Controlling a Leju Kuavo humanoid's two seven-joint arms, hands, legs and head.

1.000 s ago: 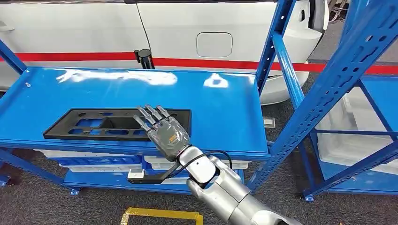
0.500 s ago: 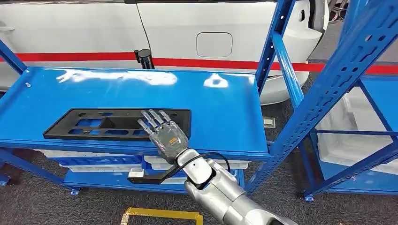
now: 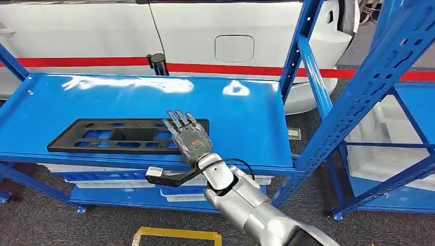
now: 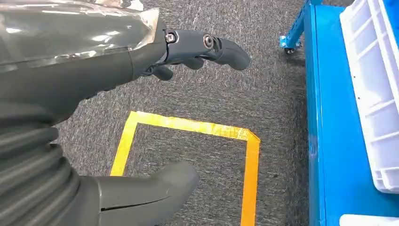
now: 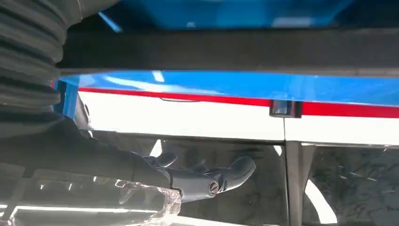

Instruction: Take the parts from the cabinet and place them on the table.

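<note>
Nearest, at about six o'clock in the head view, the silver right arm rises from the bottom edge, ending in the right hand [image 3: 191,141], whose dark fingers [image 3: 177,120] are spread and held straight, holding nothing. They lie over the near right end of the flat black plastic part with rectangular cut-outs [image 3: 110,136]; whether they touch it I cannot tell. That part lies flat on the glossy blue metal shelf [image 3: 246,128] of the cabinet, toward the shelf's front edge at about nine o'clock from the hand. Under the shelf, white plastic bins [image 3: 97,169] sit on a lower blue level.

Down by the grey carpet, the left wrist view shows the left hand [image 4: 155,117] hanging over a yellow tape outline [image 4: 188,126], its fingers [image 4: 221,47] apart from the thumb and holding nothing.

Farther off, at twelve o'clock beyond the shelf, stands a white car body with a red stripe [image 3: 102,31]. At three o'clock, blue perforated uprights [image 3: 359,92] frame a neighbouring rack.
</note>
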